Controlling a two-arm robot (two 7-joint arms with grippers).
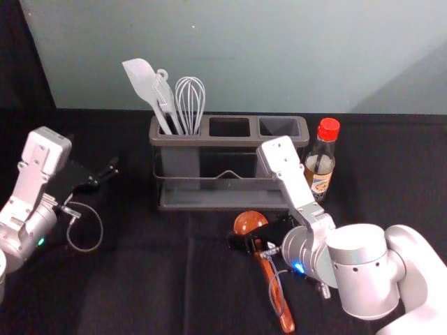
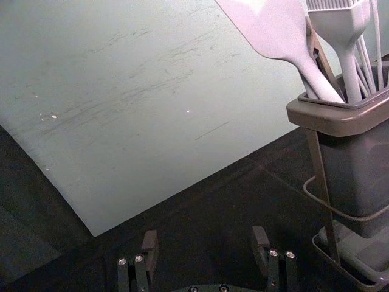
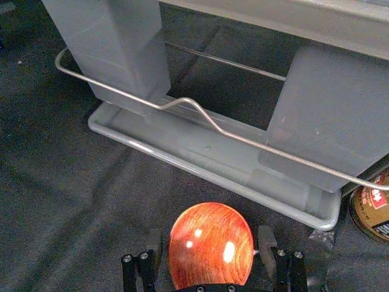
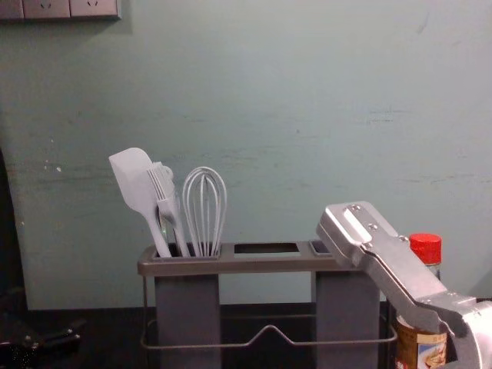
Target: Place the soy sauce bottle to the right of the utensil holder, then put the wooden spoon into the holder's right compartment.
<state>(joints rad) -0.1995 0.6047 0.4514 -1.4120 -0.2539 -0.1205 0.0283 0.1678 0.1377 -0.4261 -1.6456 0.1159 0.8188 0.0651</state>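
Wooden spoon (image 1: 250,222) on the dark cloth (image 1: 140,279) before the utensil holder (image 1: 209,141), bowl toward it, handle running back toward the robot and slightly right; soy sauce bottle (image 1: 320,167) already at the holder's right. Right gripper (image 3: 211,240) is nearer, at the spoon's bowl end, fingers spread to either side, well set to pinch across the long axis, though its height is hard to judge. Left gripper (image 2: 205,240) idle, spread, left of the holder.

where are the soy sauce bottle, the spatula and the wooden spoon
Soy sauce bottle (image 1: 328,130): head view, on its red cap
Spatula (image 4: 132,175): chest view, on its broad blade
Wooden spoon (image 3: 209,252): right wrist view, on its round bowl
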